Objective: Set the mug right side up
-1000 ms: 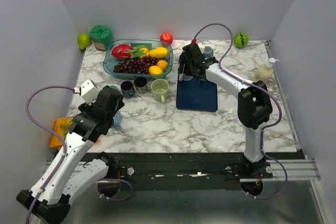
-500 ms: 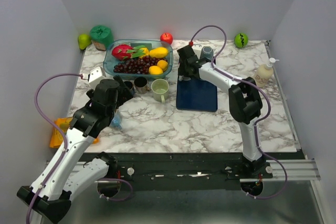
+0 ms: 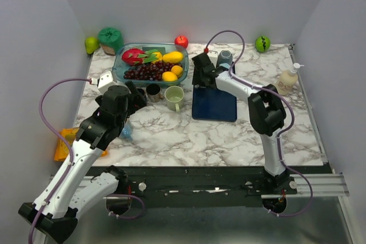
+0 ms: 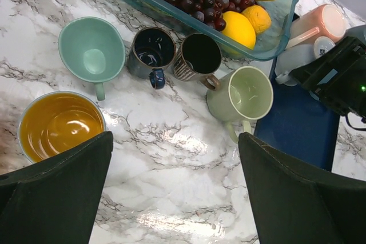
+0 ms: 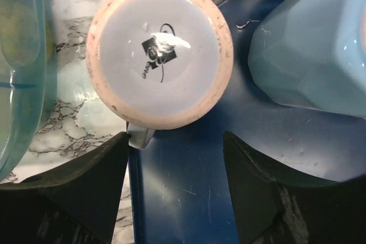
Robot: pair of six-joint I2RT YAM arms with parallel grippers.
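Observation:
A white mug stands upside down on the far left corner of the blue mat, its white base facing up. It also shows in the left wrist view. My right gripper is open, just above and on the near side of the mug, not touching it; in the top view it hides the mug. A pale blue mug stands upside down beside the white one. My left gripper is open and empty over bare marble, near a row of upright mugs.
Upright teal, dark blue, striped brown and pale green mugs stand left of the mat. An empty mug, orange on the inside, is near my left finger. The fruit tray is behind; a soap bottle stands right.
My left arm has swung forward and right toward the row of mugs. My right gripper has come down over the mat's far left corner.

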